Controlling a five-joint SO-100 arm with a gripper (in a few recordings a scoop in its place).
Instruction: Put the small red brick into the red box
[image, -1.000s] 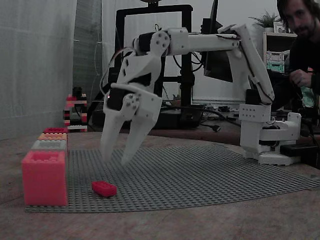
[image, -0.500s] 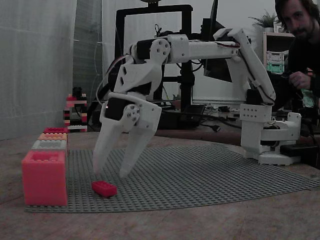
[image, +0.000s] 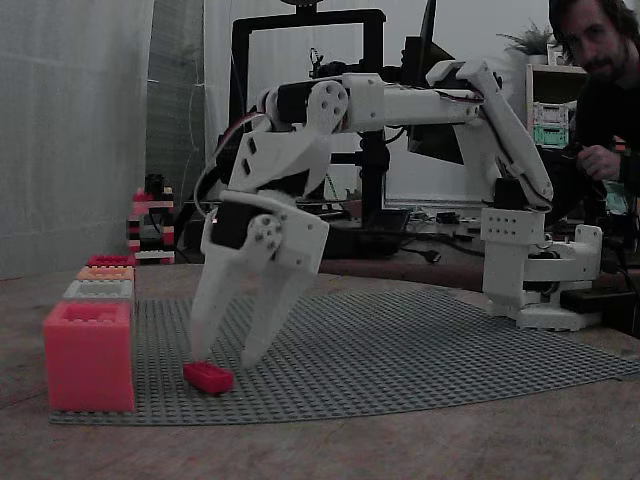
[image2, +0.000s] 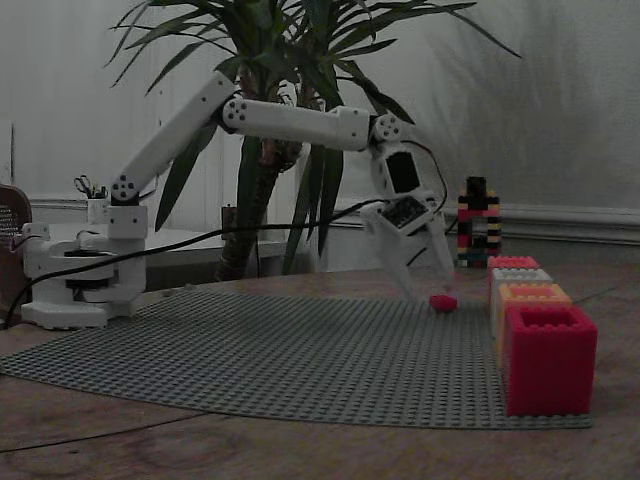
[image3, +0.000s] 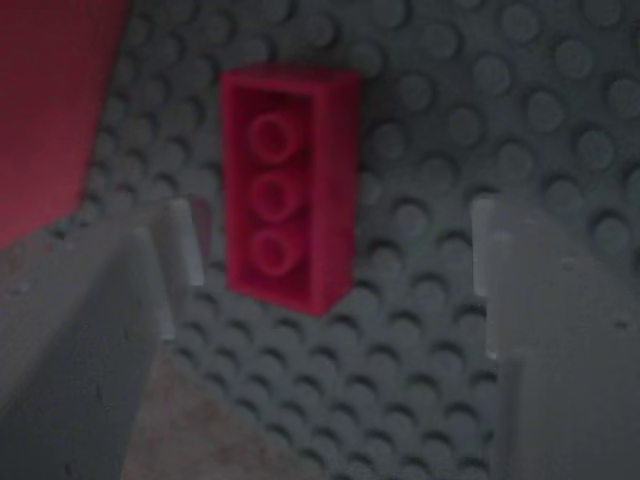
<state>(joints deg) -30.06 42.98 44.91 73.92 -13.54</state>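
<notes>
At the near left corner of the grey studded mat (image: 420, 350) stands the pinkish box (image: 89, 355), first of a row running back along the left edge: a grey box (image: 99, 290), an orange box (image: 105, 272) and, farthest, the red box (image: 110, 260). Just right of the near box, close to the front edge, lies the small red brick (image: 208, 377). The white gripper (image: 225, 360) hangs over it, fingers spread, one tip on either side in the wrist view (image3: 325, 290), not touching it. Beyond the mat's far left corner rises a striped brick tower (image: 150, 225). A person (image: 600, 100) sits behind the table.
</notes>
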